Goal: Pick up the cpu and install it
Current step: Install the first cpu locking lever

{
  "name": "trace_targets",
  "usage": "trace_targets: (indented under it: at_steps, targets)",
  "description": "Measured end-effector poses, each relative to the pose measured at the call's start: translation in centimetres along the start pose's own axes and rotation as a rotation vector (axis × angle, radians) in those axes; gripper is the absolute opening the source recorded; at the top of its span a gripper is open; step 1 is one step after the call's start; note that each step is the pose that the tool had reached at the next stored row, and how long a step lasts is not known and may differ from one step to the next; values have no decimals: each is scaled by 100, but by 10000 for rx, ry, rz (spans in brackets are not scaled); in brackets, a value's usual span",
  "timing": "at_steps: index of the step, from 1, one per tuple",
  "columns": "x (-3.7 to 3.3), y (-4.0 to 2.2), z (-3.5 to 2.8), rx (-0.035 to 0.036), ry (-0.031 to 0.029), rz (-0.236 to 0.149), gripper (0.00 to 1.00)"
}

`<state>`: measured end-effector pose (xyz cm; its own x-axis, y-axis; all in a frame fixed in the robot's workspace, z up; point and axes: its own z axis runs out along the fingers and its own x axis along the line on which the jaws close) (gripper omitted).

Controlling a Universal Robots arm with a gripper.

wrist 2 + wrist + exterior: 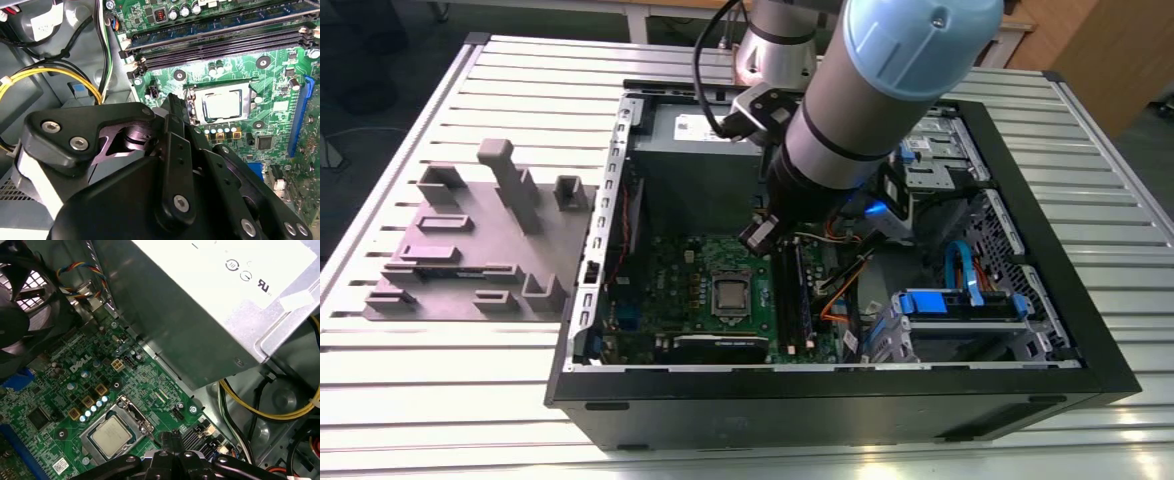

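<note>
The cpu (223, 105) is a small flat square with a pale silver-grey metal top, and it lies seated in the socket on the green motherboard (680, 290) inside the open computer case (854, 400) on the slatted desk (454, 370). My claw (172, 107) hangs just above the board beside that socket, fingers pressed together and pinching nothing.

cpu (111, 434): I see silver-grey
motherboard (60, 390): green
end effector (176, 117): black
fixture (467, 250): grey
worktop (400, 370): white, ribbed
</note>
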<state>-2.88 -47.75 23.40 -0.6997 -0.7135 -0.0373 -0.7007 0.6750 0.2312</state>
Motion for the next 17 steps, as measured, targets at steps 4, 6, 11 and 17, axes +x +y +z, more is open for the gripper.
trace_targets:
  at_steps: [4,6,11,17]
  targets:
    - [5,3,-1,-3,80,-367,11]
    - [9,2,-2,2,117,-562,11]
    - [15,-3,-2,57,159,-1048,11]
    - [30,6,0,249,-20,-1276,11]
